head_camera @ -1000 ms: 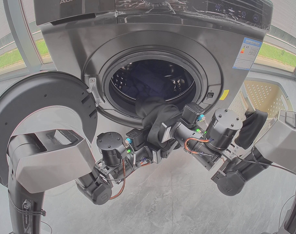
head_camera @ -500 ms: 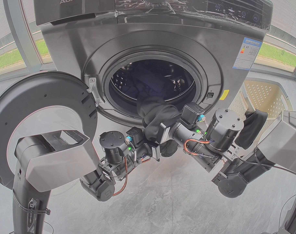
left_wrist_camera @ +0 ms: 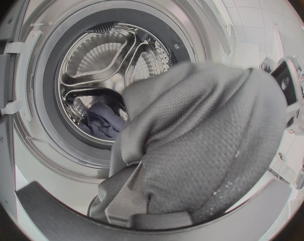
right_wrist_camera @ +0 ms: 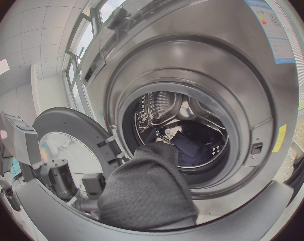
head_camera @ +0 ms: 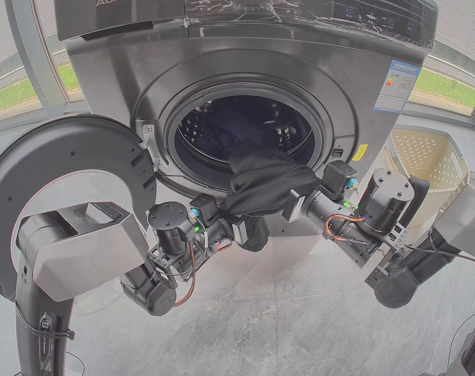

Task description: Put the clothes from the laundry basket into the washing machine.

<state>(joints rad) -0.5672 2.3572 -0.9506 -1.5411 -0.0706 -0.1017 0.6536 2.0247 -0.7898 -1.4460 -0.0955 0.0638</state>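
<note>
— Holding what, where?
— Gripping garment (head_camera: 266, 181) with left end effector (head_camera: 248, 230) and right end effector (head_camera: 287, 207), both seemingly clamped on cloth; stretched before mouth of washer (head_camera: 248, 58), upper edge just inside.
— Why spread so?
— Probably to clear rim, avoid snagging.

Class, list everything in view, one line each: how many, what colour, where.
washing machine: one, dark grey, straight ahead
door: one, dark grey, swung open at left
dark blue clothes: a heap, count unclear, inside the drum
black garment: one, at the drum mouth, between both grippers
laundry basket: one, beige, right of the machine
floor: grey tiles, below
left gripper: one, black, shut on the garment
right gripper: one, black, shut on the garment
</note>
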